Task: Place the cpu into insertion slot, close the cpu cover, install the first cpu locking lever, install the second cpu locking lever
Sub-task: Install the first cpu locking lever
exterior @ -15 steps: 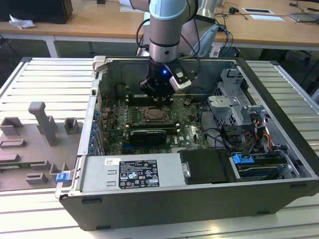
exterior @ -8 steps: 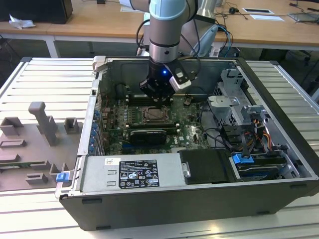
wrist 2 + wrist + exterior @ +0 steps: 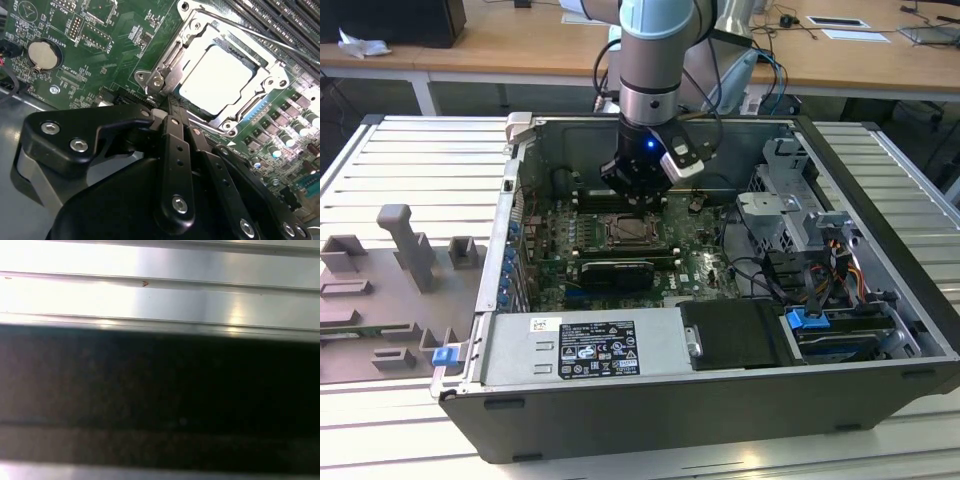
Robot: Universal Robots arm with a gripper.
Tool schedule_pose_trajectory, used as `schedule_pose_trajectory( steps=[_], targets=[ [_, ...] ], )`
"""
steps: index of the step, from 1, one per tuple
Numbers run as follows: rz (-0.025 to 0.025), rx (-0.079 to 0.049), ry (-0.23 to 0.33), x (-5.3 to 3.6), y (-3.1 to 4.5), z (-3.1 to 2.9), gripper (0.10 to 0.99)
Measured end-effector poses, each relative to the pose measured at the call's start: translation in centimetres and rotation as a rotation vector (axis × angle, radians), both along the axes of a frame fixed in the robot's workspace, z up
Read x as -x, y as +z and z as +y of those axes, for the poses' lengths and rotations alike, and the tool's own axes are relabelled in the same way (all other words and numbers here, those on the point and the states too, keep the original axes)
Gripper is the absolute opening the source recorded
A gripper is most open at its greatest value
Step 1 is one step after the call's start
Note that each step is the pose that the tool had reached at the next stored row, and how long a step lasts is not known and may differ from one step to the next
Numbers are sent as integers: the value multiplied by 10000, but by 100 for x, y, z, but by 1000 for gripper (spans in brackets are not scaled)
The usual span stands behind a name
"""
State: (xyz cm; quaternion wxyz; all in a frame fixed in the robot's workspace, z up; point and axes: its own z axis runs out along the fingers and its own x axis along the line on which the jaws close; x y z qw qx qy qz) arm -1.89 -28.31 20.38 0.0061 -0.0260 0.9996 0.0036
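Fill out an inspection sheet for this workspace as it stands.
Surface: ribbed grey metal table carrying the open dark computer case.
Job's things: pale silvery square cpu seated in the socket; silvery metal cover frame lies down around it.
Clutter: grey moulded fixtures at the exterior view's left.
Grippers: black tool low over the socket.
Cables: coloured bundle by the drive bays.
Surroundings: wooden desks behind.

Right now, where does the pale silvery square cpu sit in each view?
Exterior view: pale silvery square cpu at the middle of the green motherboard, just below the black tool.
Second wrist view: cpu inside the silvery metal frame cover, beyond the tool.
First wrist view: no cpu.
Shared landmark: the green motherboard.
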Motion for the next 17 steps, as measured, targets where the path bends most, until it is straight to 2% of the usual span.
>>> schedule_pose_trajectory(
  steps=[9, 13, 16, 17],
  targets=[
    [2, 24, -2, 0, -24, 1, 106],
    [3, -134, 0, -1, -28, 2, 106],
    [0, -366, 0, -1, -30, 4, 106],
    [1, -378, -1, -1, -30, 4, 106]
  ],
)
